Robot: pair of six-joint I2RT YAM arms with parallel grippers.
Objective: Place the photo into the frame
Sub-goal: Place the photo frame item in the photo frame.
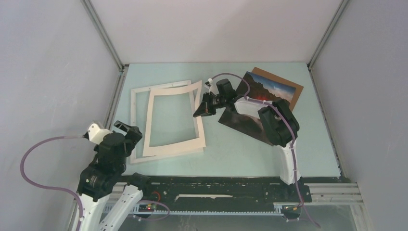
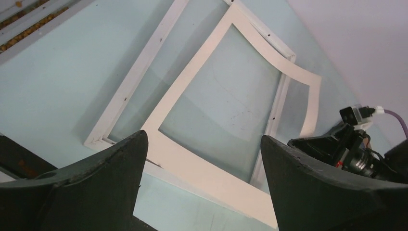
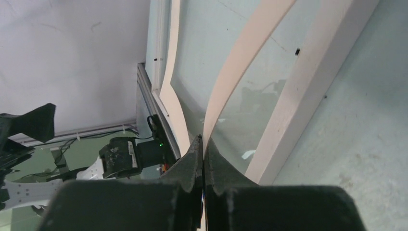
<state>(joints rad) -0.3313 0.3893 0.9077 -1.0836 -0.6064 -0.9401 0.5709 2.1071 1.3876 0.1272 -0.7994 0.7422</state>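
Note:
The frame (image 1: 133, 120) lies flat at the left of the table, thin and white. A cream mat (image 1: 173, 147) rests across it, skewed, with its right side lifted and bowed. My right gripper (image 1: 198, 113) is shut on that raised right edge; in the right wrist view the jaws (image 3: 203, 144) pinch the thin cream strip (image 3: 240, 62) beside the frame's rail (image 3: 308, 82). The photo (image 1: 240, 120), dark with a red glow, lies to the right, partly under my right arm. My left gripper (image 1: 127, 132) hovers open over the frame's near left corner; its fingers (image 2: 204, 144) hold nothing above the mat (image 2: 207, 178).
A brown backing board (image 1: 296, 89) pokes out from under the photo at the back right. Grey walls close in on both sides and the back. A black rail (image 1: 216, 185) with the arm bases runs along the near edge.

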